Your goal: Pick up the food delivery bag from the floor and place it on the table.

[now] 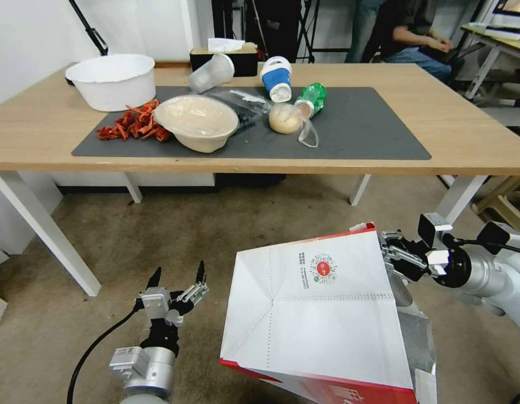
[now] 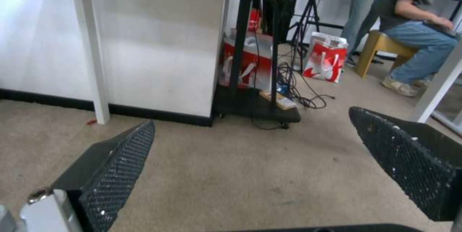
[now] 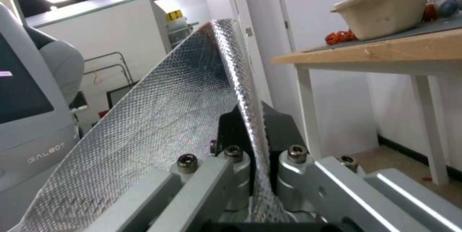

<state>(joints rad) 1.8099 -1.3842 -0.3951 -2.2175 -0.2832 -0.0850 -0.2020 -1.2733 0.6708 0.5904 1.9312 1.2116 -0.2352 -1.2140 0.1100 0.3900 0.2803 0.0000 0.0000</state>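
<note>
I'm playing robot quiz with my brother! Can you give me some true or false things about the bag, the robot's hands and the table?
1. The right gripper is pinching the rim of the food delivery bag. True.
2. The bag already sits on the table. False: it hangs tilted in front of the table, lower than the tabletop.
3. The left gripper is holding the bag too. False: it is open and empty, beside the bag, above the floor.
4. The bag is silver inside. True: foil lining shows by the right gripper.
5. The dark mat has nothing on it. False: a beige bowl and other things lie there.
</note>
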